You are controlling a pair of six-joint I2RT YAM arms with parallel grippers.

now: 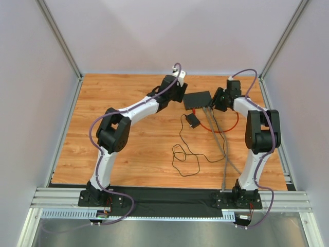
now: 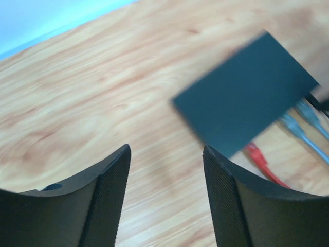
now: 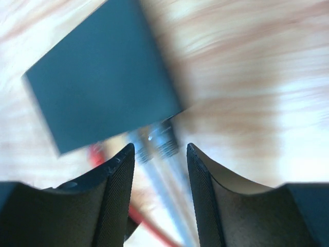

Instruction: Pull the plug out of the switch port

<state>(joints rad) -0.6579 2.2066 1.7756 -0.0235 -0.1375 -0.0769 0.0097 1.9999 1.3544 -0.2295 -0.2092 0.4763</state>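
**1. Pincer state.** My right pincer [image 3: 160, 150] stands open, pads apart, gripping nothing. My left pincer [image 2: 167, 150] is likewise open and empty.

**2. Location of the work.** The network switch [image 1: 198, 100] lies flat on the far middle of the table [image 1: 128, 149], between my two pincers. Its port face looks toward the near edge. Two grey plugs [image 3: 158, 141] sit side by side in it, with a red plug [image 2: 255, 153] beside them.

**3. Governing relation.** The grey plugs lie directly ahead of my right pincer, just beyond the fingertips and in line with the gap. Their long axis runs out of the port face toward that pincer, so in my judgement the pull should go straight back along it. The right arm is the nearer to the ports. The left pincer faces the switch's closed side, suited to bracing the box.

**4. View differences.** The right wrist view gives the closest look at the plug boots against the port edge. All three views show the grey cables trailing from the switch, but only the top view shows the whole of the small adapter [image 1: 193, 120] lying just near of the switch, apart from it. Both wrist views are blurred, so I cannot tell how deep each plug is seated.
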